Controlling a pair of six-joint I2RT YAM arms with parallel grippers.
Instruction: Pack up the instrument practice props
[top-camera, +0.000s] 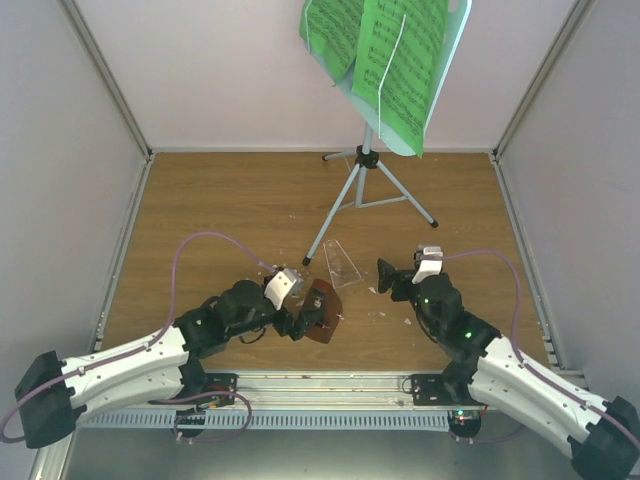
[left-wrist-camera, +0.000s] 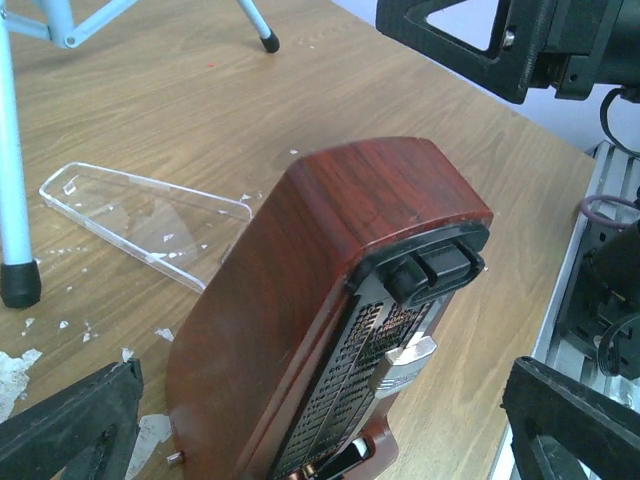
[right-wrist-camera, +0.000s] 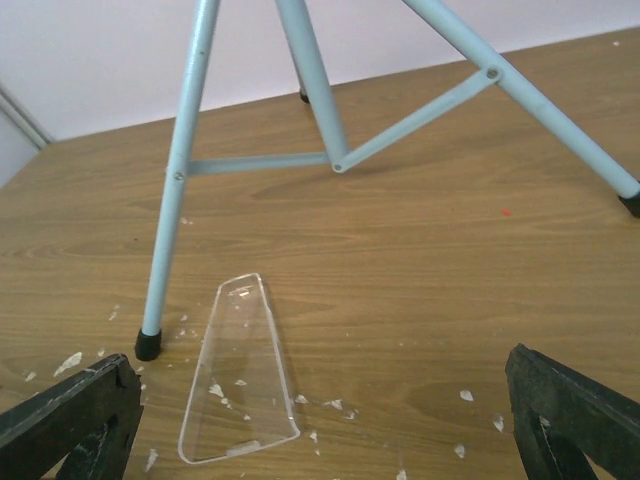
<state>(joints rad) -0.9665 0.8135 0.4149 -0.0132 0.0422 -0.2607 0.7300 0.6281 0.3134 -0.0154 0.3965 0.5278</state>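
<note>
Near left pincer (top-camera: 303, 322): reddish-brown metronome (left-wrist-camera: 330, 250), clear cover (left-wrist-camera: 140, 215) lying detached beside.

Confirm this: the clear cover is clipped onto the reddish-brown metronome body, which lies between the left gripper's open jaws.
Not right. The clear cover is off, lying flat on the table beside the reddish-brown metronome body, as the left wrist view shows. The body does lie between the left gripper's open jaws.
</note>
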